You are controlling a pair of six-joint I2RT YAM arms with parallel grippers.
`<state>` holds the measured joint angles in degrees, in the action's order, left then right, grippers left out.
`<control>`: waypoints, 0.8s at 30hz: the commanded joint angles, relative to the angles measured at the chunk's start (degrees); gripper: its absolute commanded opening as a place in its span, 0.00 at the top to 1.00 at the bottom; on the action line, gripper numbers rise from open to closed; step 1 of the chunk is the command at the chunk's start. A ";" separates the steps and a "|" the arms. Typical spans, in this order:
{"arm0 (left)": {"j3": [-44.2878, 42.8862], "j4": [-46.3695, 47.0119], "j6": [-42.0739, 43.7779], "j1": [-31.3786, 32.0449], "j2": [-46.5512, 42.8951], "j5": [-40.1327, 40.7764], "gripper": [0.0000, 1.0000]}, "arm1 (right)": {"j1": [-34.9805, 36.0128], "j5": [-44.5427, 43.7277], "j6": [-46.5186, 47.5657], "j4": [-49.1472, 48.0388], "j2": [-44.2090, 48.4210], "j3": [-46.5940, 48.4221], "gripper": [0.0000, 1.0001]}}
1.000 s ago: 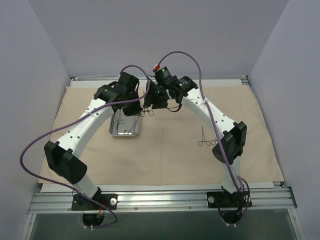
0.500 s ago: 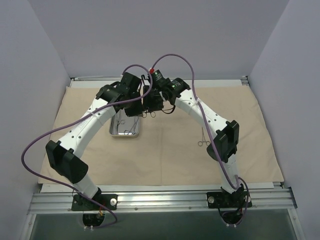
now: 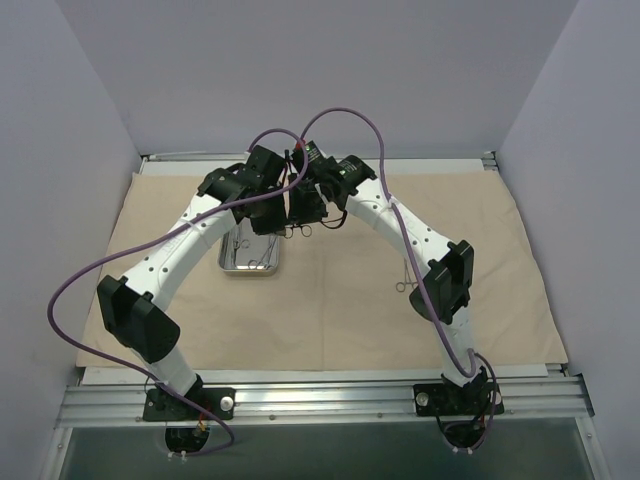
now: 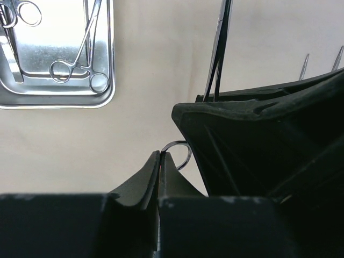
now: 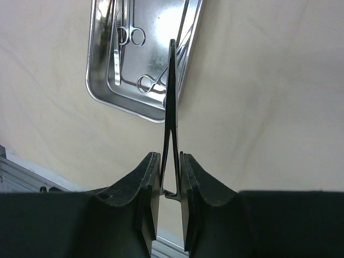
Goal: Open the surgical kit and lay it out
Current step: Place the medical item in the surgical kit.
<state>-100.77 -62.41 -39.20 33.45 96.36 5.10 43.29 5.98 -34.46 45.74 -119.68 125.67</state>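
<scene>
Forceps point(image 5: 171, 80) clamped in R gripper point(image 5: 169, 158), tips pointing straight out; L gripper point(image 4: 161, 157) pinching its ring.

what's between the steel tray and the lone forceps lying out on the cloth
Only bare beige cloth between the tray and the forceps, in the top view.

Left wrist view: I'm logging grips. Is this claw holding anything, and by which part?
Yes. The left claw is shut on a forceps, pinching one of its ring handles.
</scene>
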 commanded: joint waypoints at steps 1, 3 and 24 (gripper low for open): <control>-2.33 1.50 0.97 0.56 -1.52 -0.27 0.96 | 0.92 -0.09 0.36 -0.29 0.50 -0.59 0.99; -1.71 1.77 1.14 0.12 -1.87 -0.36 0.92 | 1.01 -0.09 0.53 -0.82 0.85 -1.03 1.00; 11.11 8.53 2.99 -8.48 -12.94 -3.52 0.53 | -8.20 4.57 5.09 -9.96 15.78 -28.70 1.00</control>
<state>-92.01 -57.12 -37.69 27.35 87.18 2.74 38.79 10.11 -32.29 36.47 -112.05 102.28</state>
